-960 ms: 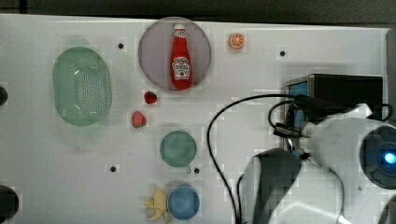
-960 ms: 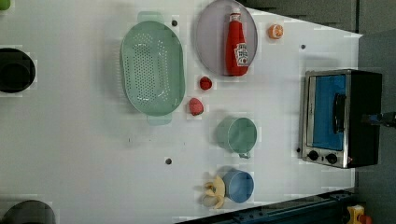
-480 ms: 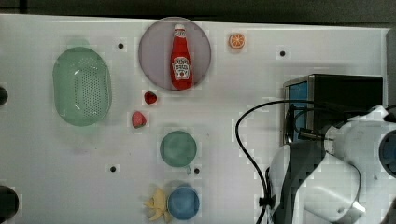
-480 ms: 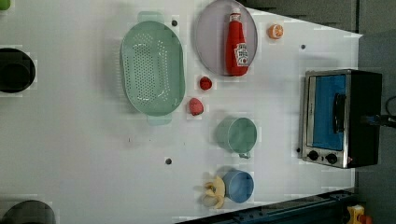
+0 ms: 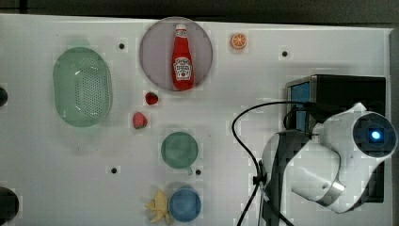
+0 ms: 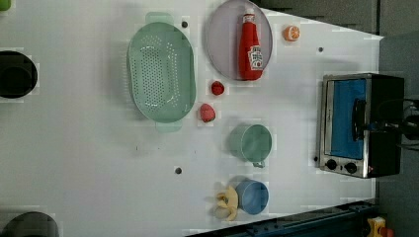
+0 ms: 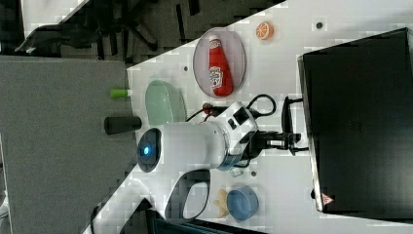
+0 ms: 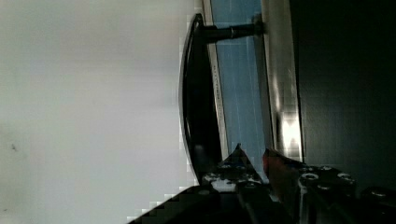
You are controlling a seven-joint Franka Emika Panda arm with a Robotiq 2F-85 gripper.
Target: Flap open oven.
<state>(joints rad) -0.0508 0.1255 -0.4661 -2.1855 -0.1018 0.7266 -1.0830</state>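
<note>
The oven [image 6: 363,123] stands at the left view's right, its blue glass door shut and facing up at the camera, with the dark bar handle [image 6: 358,118] across it. In the top view the oven [image 5: 343,92] is partly under my arm. My gripper [image 6: 374,126] reaches over the oven's black top [image 7: 360,122] to the handle. In the wrist view the fingertips [image 8: 238,161] sit just beside the handle [image 8: 198,102], over the glass. The jaws stand a little apart with nothing between them. The gripper [image 7: 294,141] meets the oven's front edge in the right view.
A ketchup bottle [image 5: 182,59] lies on a grey plate [image 5: 155,56]. A green colander [image 5: 82,87], green cup [image 5: 179,149], blue cup [image 5: 185,205], banana [image 5: 157,207], two red fruits [image 5: 139,120] and an orange slice [image 5: 238,41] lie on the white table. A black cable [image 5: 244,141] trails from my arm.
In the left view my gripper has come in from the right edge over the oven's top to the handle. The oven door has not moved.
</note>
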